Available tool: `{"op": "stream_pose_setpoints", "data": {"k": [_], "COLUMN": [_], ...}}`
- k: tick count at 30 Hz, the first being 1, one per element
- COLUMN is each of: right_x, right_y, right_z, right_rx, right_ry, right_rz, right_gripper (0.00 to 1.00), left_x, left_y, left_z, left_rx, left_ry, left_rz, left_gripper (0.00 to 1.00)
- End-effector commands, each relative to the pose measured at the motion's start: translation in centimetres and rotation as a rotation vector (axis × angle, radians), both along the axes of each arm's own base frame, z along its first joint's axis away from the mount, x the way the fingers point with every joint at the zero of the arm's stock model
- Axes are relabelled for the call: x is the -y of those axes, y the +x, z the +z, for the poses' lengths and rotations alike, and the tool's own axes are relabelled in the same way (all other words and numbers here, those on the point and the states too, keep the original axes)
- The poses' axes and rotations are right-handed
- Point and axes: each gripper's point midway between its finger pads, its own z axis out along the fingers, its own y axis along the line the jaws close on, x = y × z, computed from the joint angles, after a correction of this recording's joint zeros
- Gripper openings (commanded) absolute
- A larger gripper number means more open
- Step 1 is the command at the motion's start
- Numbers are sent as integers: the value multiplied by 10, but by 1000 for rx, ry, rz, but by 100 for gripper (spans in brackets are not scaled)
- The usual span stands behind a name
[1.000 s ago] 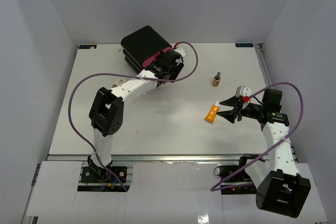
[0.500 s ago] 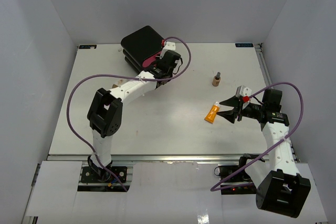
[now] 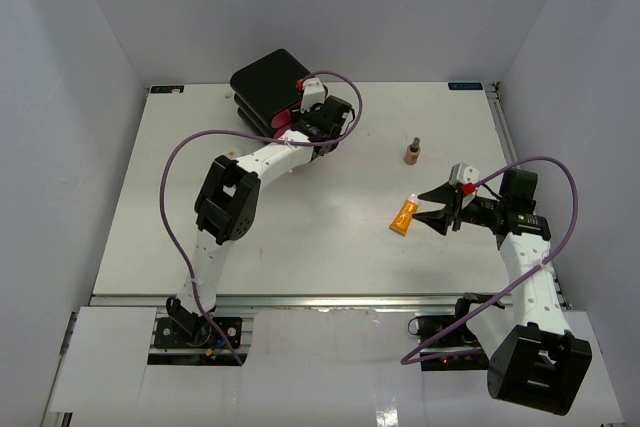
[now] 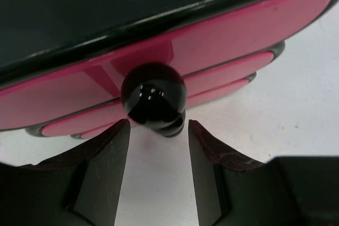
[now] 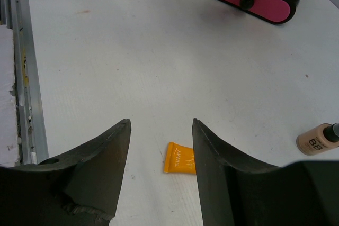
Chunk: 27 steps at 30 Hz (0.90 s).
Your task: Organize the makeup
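Closer to the boxy black organizer (image 3: 270, 82) than a second ago: left claw (image 4: 157, 130), parted narrowly, framing a glossy round knob (image 4: 153, 96) on a smooth pink drawer (image 4: 222, 51). Right claw (image 5: 161, 125) spread wide over the flat orange tube (image 5: 180, 158) on the matte white desk (image 5: 106, 51), small tan bottle (image 5: 317, 138) nearby.

Orange tube (image 3: 403, 215) flat — tan bottle (image 3: 411, 152) (dark-capped) well beyond

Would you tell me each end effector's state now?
Left end effector: open, at the black drawer knob.
Right end effector: open, near the orange tube.
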Motion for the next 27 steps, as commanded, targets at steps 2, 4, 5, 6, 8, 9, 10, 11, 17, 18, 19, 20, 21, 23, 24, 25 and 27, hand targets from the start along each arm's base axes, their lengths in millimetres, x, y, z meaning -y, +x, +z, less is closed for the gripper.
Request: {"op": "stream_pose_setpoints", "data": {"k": [2, 4, 5, 6, 8, 9, 10, 11, 17, 18, 19, 20, 21, 23, 24, 25, 27], "right_x": [-1, -1, -1, -1, -1, -1, -1, -1, -1, -1, -1, -1, -1, -1, -1, -1, 0], "right_y": [0, -1, -1, 0, 0, 0, 0, 0, 0, 0, 0, 0, 0, 0, -1, 0, 0], "right_z": [4, 4, 4, 4, 4, 4, 4, 4, 4, 4, 4, 4, 4, 5, 5, 5, 5], "right_rx": [10, 8, 8, 6, 6, 6, 6, 5, 4, 4, 3, 2, 4, 5, 6, 7, 7], "right_ry": [20, 22, 22, 24, 23, 23, 23, 23, 22, 23, 24, 24, 24, 24, 24, 23, 23], "right_rz": [15, 15, 16, 16, 15, 15, 15, 15, 15, 15, 15, 15, 15, 15, 16, 14, 13], "right_gripper": [56, 56, 56, 56, 56, 56, 56, 56, 56, 56, 56, 56, 56, 56, 56, 56, 56], "left_x": [-9, -8, -9, -10, -11, -11, -11, -11, -11, -11, -12, -13, -14, -15, -16, -16, -16], "left_y": [20, 23, 24, 25, 28, 29, 30, 30, 23, 21, 19, 17, 15, 11, 8, 7, 2], "left_z": [31, 30, 29, 27, 24, 22, 21, 20, 13, 10, 8, 6, 5, 3, 2, 1, 0], "left_rx": [113, 115, 115, 116, 113, 111, 108, 106, 87, 82, 76, 70, 67, 61, 57, 53, 47], "left_ry": [-21, -20, -18, -13, -13, -12, -9, -5, -30, -35, -37, -38, -39, -49, -58, -63, -73], "left_rz": [90, 85, 85, 91, 87, 84, 82, 80, 70, 69, 69, 69, 69, 66, 65, 64, 61], "left_gripper": [59, 59, 59, 59, 58, 57, 56, 54, 43, 41, 39, 37, 36, 34, 33, 33, 31]}}
